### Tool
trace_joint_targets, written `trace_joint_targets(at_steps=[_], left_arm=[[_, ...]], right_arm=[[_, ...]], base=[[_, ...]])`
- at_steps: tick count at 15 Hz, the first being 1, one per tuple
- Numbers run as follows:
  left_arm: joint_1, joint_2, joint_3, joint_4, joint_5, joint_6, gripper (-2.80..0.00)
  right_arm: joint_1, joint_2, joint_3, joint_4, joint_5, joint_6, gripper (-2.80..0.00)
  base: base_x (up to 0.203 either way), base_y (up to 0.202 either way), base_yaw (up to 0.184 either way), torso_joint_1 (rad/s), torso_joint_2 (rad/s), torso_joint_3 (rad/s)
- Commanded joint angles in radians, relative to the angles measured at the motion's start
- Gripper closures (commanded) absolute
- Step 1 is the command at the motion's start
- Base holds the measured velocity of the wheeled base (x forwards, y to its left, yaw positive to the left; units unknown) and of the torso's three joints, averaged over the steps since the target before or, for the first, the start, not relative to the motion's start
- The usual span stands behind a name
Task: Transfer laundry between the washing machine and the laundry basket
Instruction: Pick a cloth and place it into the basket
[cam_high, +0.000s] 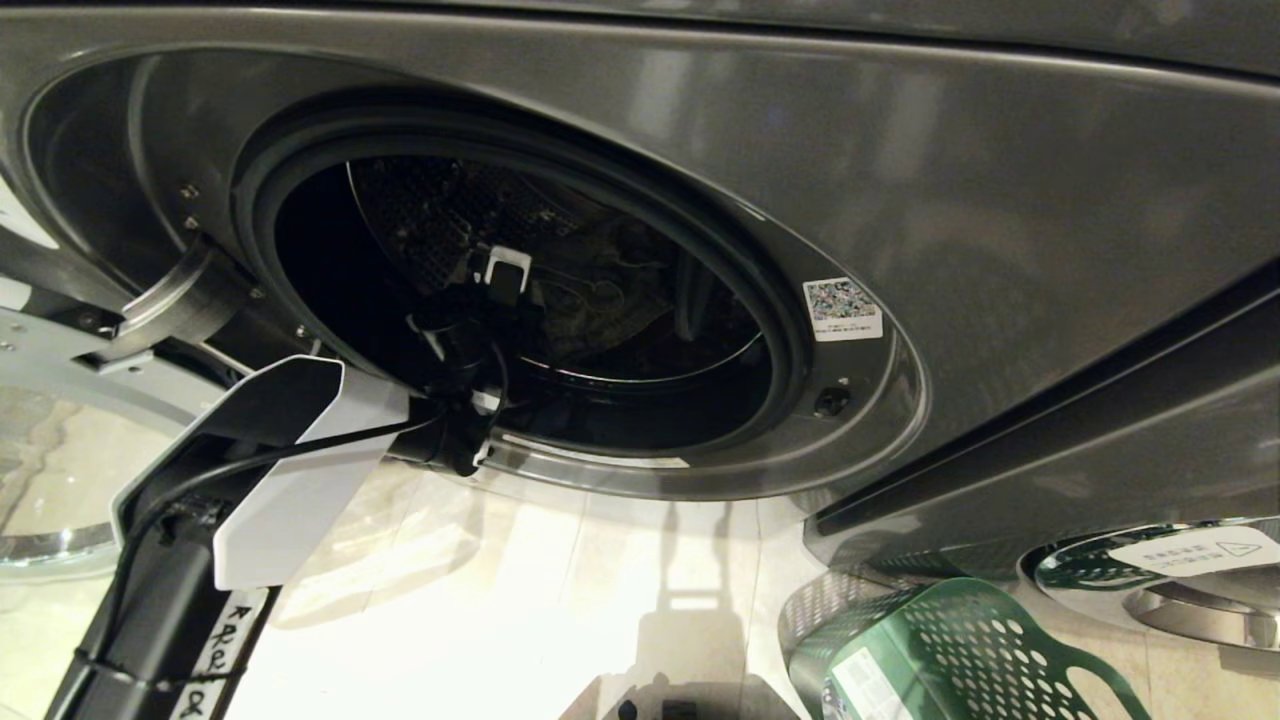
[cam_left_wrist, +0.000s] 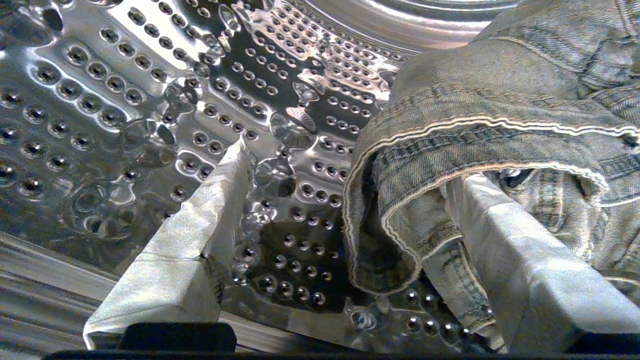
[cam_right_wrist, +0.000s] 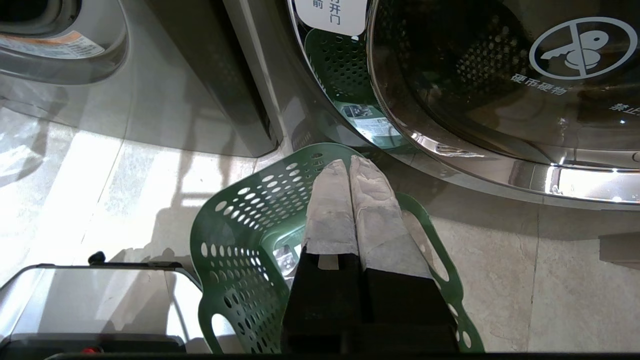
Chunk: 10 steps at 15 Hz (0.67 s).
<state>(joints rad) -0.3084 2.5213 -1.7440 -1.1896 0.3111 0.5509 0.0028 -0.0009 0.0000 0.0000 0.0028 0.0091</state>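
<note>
In the head view, the left tool (cam_high: 500, 285) is reaching into the washing machine (cam_high: 1000, 200) drum. In the left wrist view, its fingers (cam_left_wrist: 220, 200) are standing apart, one slipping under the denim garment (cam_left_wrist: 500, 100). In the right wrist view, the right tool (cam_right_wrist: 350, 167) is hanging pressed together over the green laundry basket (cam_right_wrist: 240, 225) on the floor.

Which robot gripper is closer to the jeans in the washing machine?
Left. The left gripper is inside the drum, open, with one finger tucked into a fold of the jeans. The right gripper is outside, shut, hanging over the green basket on the floor.
</note>
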Motion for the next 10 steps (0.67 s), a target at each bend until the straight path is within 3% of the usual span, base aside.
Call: trace_joint_targets(at_steps=[1,10], left_arm=[[0.003,-0.004,0.001,-0.008,0.002,0.003,-2.8],[0.012,-0.006,0.011,-0.008,0.002,0.003,-2.8]], right_arm=[[0.0,0.001,0.0,0.0,0.0,0.0,0.0],[0.0,0.001,0.0,0.0,0.0,0.0,0.0]], base=[[0.0,0.0,0.0,0.0,0.0,0.0],[0.0,0.0,0.0,0.0,0.0,0.0]])
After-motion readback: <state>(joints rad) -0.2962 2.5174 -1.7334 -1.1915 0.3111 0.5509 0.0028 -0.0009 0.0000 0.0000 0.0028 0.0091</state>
